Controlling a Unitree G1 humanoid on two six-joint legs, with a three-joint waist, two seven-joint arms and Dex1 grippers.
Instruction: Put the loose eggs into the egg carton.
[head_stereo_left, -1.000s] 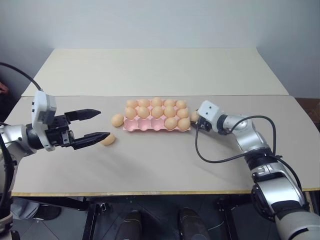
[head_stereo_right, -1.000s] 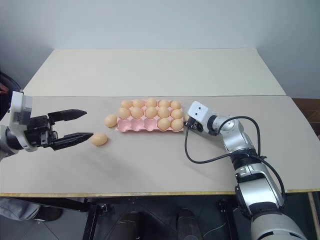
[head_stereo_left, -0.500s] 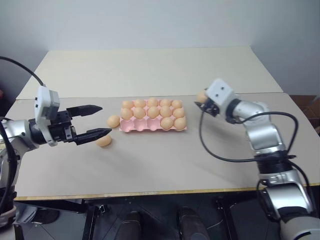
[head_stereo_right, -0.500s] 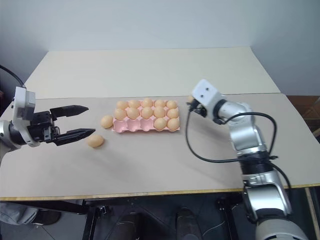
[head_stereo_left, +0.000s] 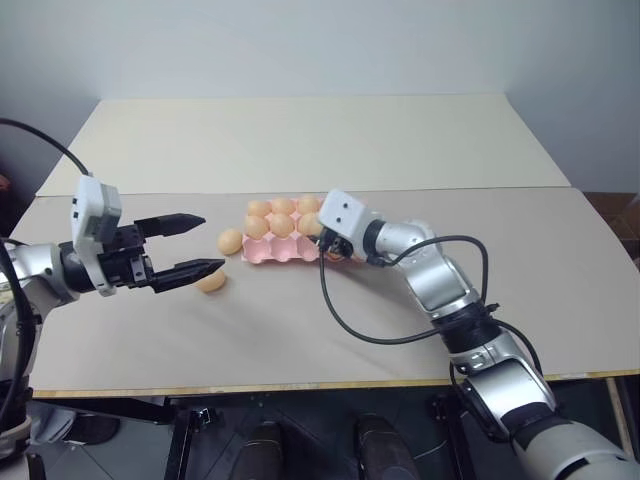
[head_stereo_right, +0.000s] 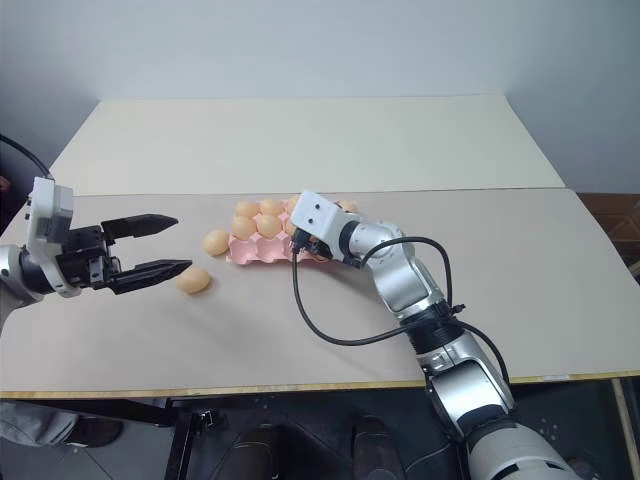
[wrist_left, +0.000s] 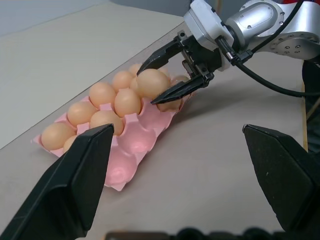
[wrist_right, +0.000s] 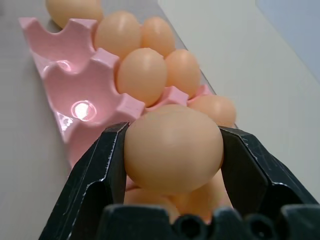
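Since a second ago our right pincer (wrist_left: 176, 75) has swung left over the pale pink moulded egg carton (head_stereo_left: 290, 250) at frame centre, clamping one smooth tan egg (wrist_right: 172, 148). Two loose eggs (head_stereo_left: 211, 283) lie left. Left pincer (head_stereo_left: 190, 243) gapes. Eggs: light, brittle, slippery; we grip mid-belly.

Head stereo pair looks forward and down from above the near edge of the worktop (head_stereo_left: 300, 330), both eyes covering the same full spread. Left wrist cam sits low, facing across the egg carton (wrist_left: 130, 150) toward the right end effector (wrist_left: 167, 75). Right wrist cam is very close, sharing that carton (wrist_right: 75, 95) and the held egg (wrist_right: 172, 147).
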